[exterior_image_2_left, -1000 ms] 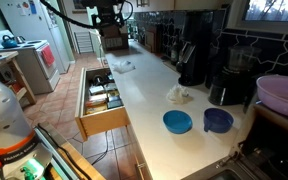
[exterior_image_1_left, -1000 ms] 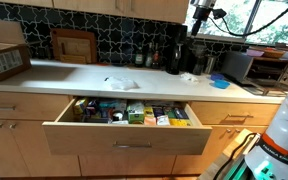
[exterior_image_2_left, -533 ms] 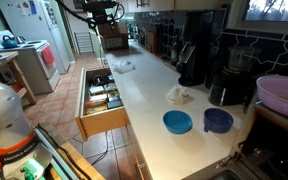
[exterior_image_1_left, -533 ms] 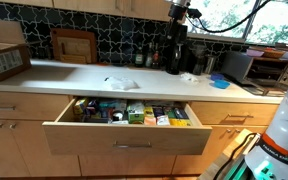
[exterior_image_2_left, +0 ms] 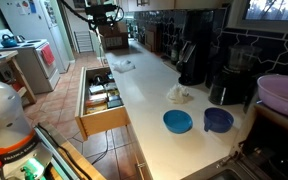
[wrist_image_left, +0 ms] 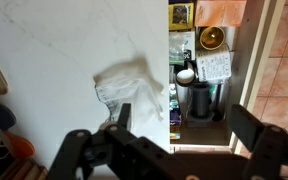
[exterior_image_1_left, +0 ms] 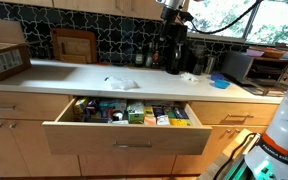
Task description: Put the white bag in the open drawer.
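Claw [wrist_image_left: 182, 115] spread wide, empty, above table [wrist_image_left: 44, 50]. White bag [wrist_image_left: 134, 92] crumpled at 10 o'clock from claw; open drawer [wrist_image_left: 206, 60] at 1 o'clock.

- In an exterior view the camera stands out in the kitchen and faces the cabinet fronts square on, from a little above the counter [exterior_image_1_left: 64, 76]. The open drawer [exterior_image_1_left: 129, 138] juts toward it at middling range.
- In an exterior view the camera sits high past the counter's [exterior_image_2_left: 149, 95] end and looks down its length. A blue bowl [exterior_image_2_left: 178, 122] is nearest, and the drawer [exterior_image_2_left: 104, 122] sticks out leftward.
- The wrist view looks straight down from close above. The gripper [wrist_image_left: 184, 130] enters from the bottom edge, with the counter [wrist_image_left: 54, 60] left and the drawer [wrist_image_left: 249, 50] right.
- All three views share the white bag [exterior_image_1_left: 119, 83] [exterior_image_2_left: 125, 66] [wrist_image_left: 134, 92] on the counter, near the drawer.
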`<state>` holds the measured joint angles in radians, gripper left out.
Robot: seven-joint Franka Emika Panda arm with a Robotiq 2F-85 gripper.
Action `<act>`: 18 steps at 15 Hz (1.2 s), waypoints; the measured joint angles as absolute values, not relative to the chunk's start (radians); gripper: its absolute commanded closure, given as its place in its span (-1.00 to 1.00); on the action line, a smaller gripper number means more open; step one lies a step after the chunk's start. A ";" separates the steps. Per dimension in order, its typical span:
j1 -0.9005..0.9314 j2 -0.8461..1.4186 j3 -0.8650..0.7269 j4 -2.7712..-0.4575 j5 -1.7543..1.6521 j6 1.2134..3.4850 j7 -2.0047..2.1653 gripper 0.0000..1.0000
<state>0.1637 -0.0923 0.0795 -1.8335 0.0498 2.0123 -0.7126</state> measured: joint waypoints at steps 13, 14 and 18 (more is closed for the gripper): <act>0.166 0.170 0.141 -1.871 0.159 2.329 -0.668 -1.00; 0.166 0.197 0.144 -1.871 0.158 2.361 -0.650 -1.00; 0.160 0.287 0.147 -1.864 0.146 2.494 -0.590 -1.00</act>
